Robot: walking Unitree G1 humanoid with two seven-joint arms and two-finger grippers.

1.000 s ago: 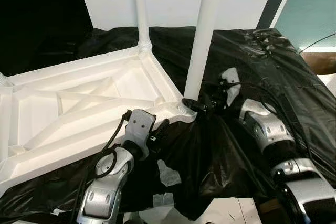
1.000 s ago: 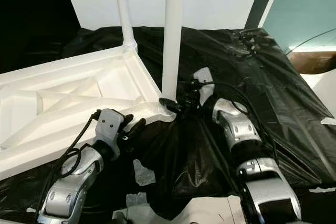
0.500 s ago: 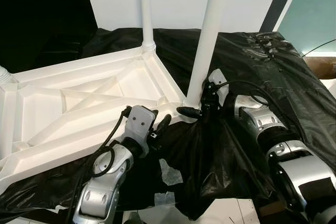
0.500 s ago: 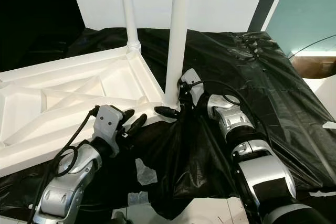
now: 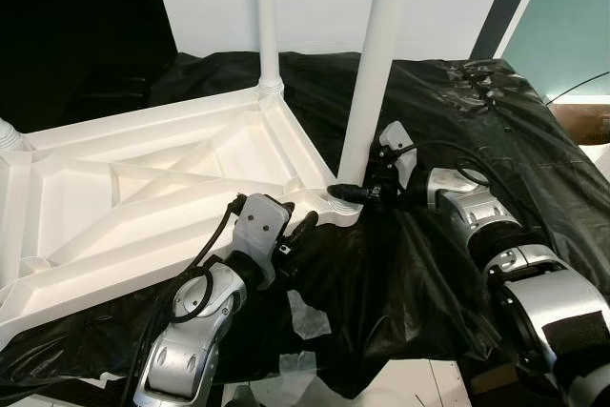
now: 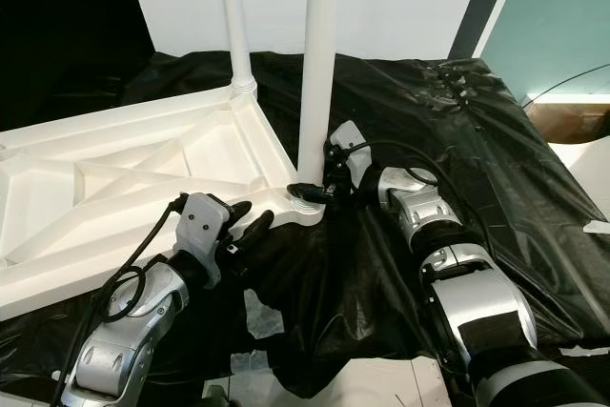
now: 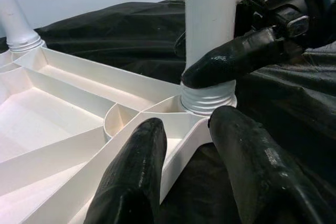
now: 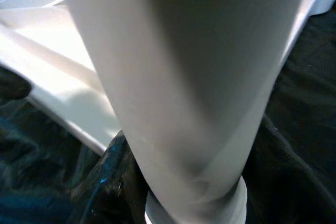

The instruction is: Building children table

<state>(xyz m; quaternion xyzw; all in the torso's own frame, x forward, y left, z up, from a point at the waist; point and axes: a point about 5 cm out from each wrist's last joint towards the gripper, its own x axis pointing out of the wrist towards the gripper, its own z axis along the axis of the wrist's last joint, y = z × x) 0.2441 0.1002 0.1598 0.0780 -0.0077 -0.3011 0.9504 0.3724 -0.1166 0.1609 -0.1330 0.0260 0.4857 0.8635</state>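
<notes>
the right claw [image 5: 355, 193] clamps the base of an upright white plastic table leg [image 5: 372, 73] at the overturned white plastic children's table [image 5: 143, 188] corner; the left claw [image 7: 184, 156], parted, straddles that corner's edge.

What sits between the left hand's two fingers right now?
In the left wrist view, the corner edge of the upturned white tabletop lies between the left hand fingers, just below the near leg socket.

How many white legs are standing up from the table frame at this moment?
2 clearly: one leg at the far corner, one leg at the near corner, where the right end effector grips its base. A stub at the picture's left edge may be another.
</notes>
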